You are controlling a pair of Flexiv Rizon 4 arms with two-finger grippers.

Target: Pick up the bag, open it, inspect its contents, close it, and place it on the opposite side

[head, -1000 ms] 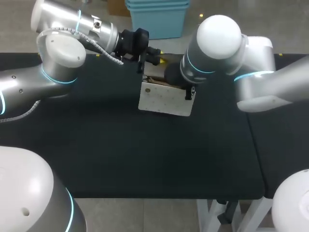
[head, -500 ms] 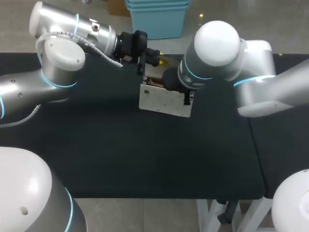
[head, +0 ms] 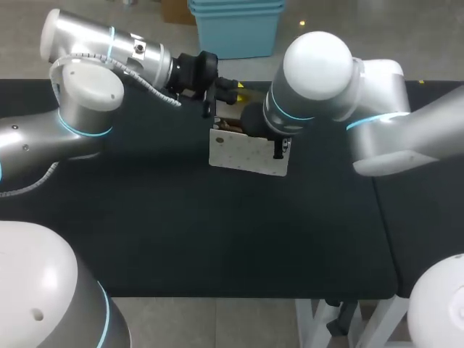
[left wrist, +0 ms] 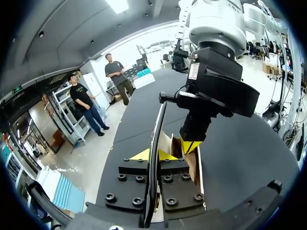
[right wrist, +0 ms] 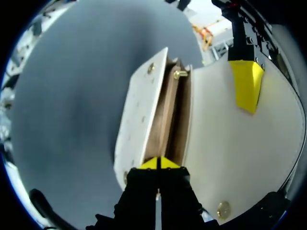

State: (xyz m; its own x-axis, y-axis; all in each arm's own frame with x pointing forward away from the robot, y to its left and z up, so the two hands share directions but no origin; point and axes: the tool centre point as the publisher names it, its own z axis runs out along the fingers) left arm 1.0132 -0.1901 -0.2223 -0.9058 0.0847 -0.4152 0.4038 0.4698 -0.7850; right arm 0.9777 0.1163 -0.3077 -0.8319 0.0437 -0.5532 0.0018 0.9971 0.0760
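Bag of white studded material (head: 249,152) open at the far middle of the black worktop (head: 217,239)

The left gripper (left wrist: 154,154) has its two yellow tips drawn in on a thin dark edge that runs straight out between them. Seen from the right wrist, that edge belongs to the bag's white flap (right wrist: 230,143), which stands swung back from the mouth. One yellow fingertip (right wrist: 247,84) of the left gripper lies flat on the flap's inner face, so this gripper is clamped on the flap from both sides.

The right gripper (right wrist: 158,163) has its yellow tips pressed together, with only a hairline between them. It sits at the end of the bag's mouth nearest its wrist, over the tan lining (right wrist: 168,120). Whether anything thin is pinched there cannot be told. From the left wrist, the same tips (left wrist: 192,145) dip into the opening just ahead of the left gripper.

In the head view the left gripper (head: 238,87) comes in from the left and meets the bag's far left corner. The right arm's wrist (head: 272,123) covers the bag's far right part and hides its own fingers.

The bag's long axis runs left to right, slightly slanted. Its studded front panel (right wrist: 136,120) faces the near side and the mouth opens upward. Whether its base rests on the worktop cannot be told.
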